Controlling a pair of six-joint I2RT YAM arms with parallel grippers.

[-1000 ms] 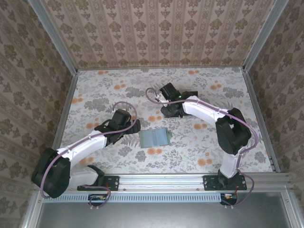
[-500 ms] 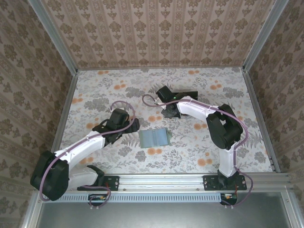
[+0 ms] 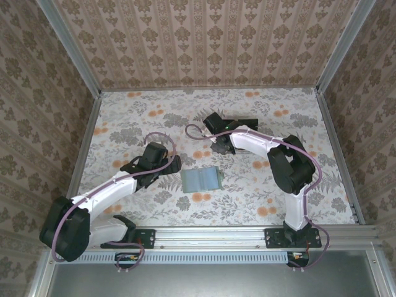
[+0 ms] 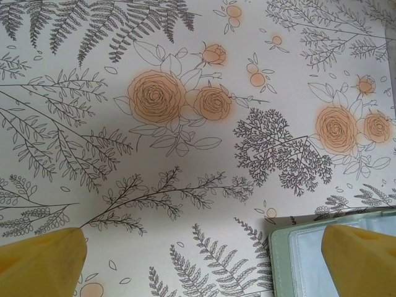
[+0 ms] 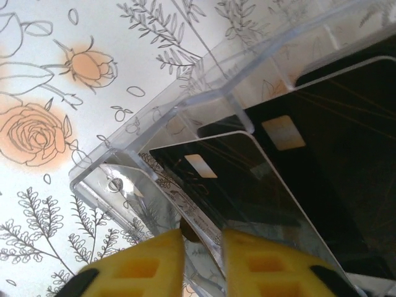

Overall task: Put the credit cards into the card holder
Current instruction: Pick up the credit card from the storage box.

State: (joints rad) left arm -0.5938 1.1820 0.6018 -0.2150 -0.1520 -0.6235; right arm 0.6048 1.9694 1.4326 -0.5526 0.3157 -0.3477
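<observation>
The sage-green card holder (image 3: 202,180) lies flat at mid table; its corner (image 4: 291,260) shows in the left wrist view. My left gripper (image 3: 175,166) hovers just left of it, open wide (image 4: 201,247), with bare cloth between the fingers. My right gripper (image 3: 218,146) is at the clear slotted tray (image 5: 185,93). Black credit cards stand in the tray: a front one (image 5: 235,179) and one behind it (image 5: 346,154). The right jaws (image 5: 203,242) are narrowed around the front card's lower edge and a clear divider, with a small gap showing between the yellow fingers.
The table is covered in floral cloth (image 3: 260,185) and walled by patterned panels on three sides. The clear tray with its dark cards (image 3: 242,121) stands behind the right gripper. Both arm bases sit on the metal rail (image 3: 210,236) at the near edge.
The right arm swung its elbow inward and pushed the gripper down at the tray, and its jaws have narrowed around the front card. The left arm barely moved.
</observation>
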